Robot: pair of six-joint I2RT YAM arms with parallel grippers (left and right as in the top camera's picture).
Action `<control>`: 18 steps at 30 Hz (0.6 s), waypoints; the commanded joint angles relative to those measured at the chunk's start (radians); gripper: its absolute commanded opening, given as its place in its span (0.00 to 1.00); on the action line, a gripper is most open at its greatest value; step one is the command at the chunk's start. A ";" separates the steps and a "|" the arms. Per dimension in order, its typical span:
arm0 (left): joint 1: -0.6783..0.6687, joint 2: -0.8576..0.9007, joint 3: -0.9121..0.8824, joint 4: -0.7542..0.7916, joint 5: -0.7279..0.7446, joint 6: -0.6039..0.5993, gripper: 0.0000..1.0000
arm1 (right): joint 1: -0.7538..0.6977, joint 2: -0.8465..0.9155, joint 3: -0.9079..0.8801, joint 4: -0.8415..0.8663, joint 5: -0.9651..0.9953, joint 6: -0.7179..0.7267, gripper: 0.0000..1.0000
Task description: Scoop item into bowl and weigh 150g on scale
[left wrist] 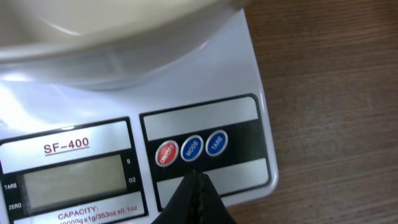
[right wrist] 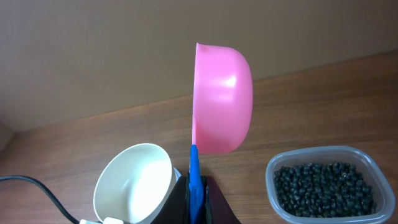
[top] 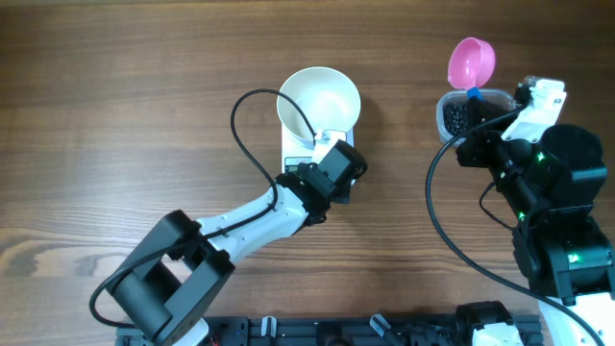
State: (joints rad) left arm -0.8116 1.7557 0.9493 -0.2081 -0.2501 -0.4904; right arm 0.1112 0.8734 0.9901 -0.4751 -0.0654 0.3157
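The empty white bowl (top: 319, 101) (right wrist: 134, 183) (left wrist: 112, 25) sits on the white scale (top: 292, 154) (left wrist: 239, 68). My left gripper (top: 329, 160) (left wrist: 196, 178) is shut, with nothing in it. Its tip hovers over the scale's front panel, just below the blue MODE button (left wrist: 191, 149). The display (left wrist: 71, 180) is blank. My right gripper (top: 483, 117) (right wrist: 196, 186) is shut on the blue handle (right wrist: 194, 177) of the scoop. The scoop's pink cup (top: 471, 61) (right wrist: 222, 99) is raised and turned on its side. The item, small black beans (top: 455, 117) (right wrist: 324, 186), lies just right of the scoop.
A clear plastic tub (top: 493, 95) (right wrist: 380, 167) holds the beans at the right. A red on/off button (left wrist: 166, 154) and a blue tare button (left wrist: 216, 143) flank the mode button. A black cable (top: 252, 144) loops left of the scale. Bare wooden table (top: 115, 115) spreads to the left.
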 commanded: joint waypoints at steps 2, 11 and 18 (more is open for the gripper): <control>0.009 0.042 -0.003 0.015 -0.039 0.013 0.04 | -0.004 0.000 0.027 0.002 0.021 -0.002 0.04; 0.038 0.077 -0.003 0.051 -0.058 0.014 0.04 | -0.004 0.000 0.027 0.003 0.021 -0.005 0.04; 0.046 0.079 -0.003 0.064 -0.058 0.016 0.04 | -0.004 0.000 0.027 0.003 0.021 -0.005 0.04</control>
State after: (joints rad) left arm -0.7765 1.8095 0.9493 -0.1478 -0.2874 -0.4900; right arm 0.1112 0.8734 0.9901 -0.4751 -0.0654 0.3157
